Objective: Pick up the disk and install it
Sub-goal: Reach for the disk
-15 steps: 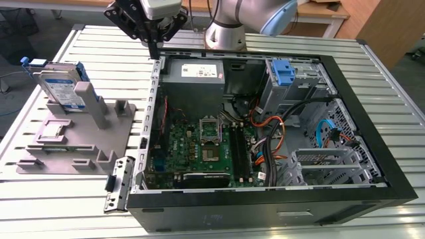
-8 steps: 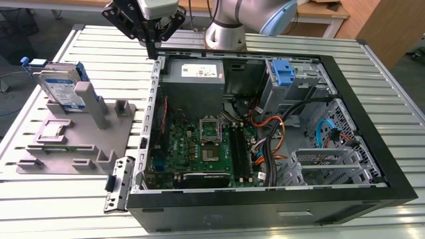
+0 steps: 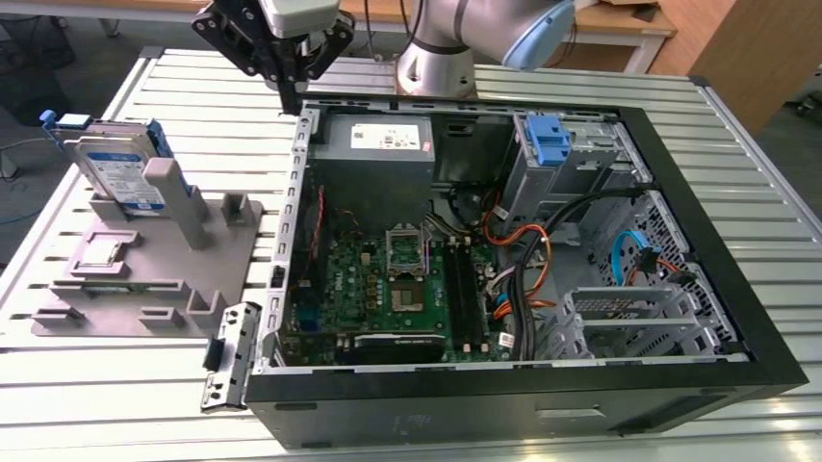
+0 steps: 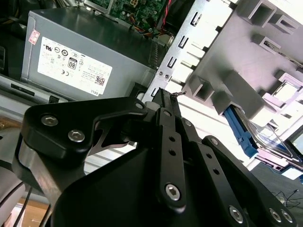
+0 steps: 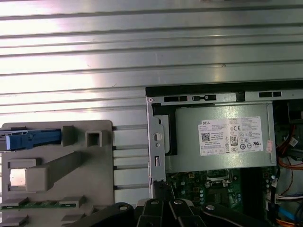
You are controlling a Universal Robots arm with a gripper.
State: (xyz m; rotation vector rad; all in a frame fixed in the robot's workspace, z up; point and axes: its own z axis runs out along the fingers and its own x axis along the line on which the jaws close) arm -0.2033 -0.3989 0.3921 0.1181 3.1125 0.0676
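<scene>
Hovering blk gripper [image 3: 292,99], pinched — flat silver disk [image 3: 118,173] upright, apart.

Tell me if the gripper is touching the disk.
Apart. The exterior view shows the gripper by the case's corner, clear of the disk in its grey holder.

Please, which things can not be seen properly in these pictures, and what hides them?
Disk, exterior view: lower part hidden behind the grey stand's post.
Drive cage, exterior view: inside hidden by its own walls and the blue latch.
Tool, exterior view: upper body cut off by the picture's edge.
Motherboard, exterior view: part toward the exterior view's right covered by cables.
</scene>
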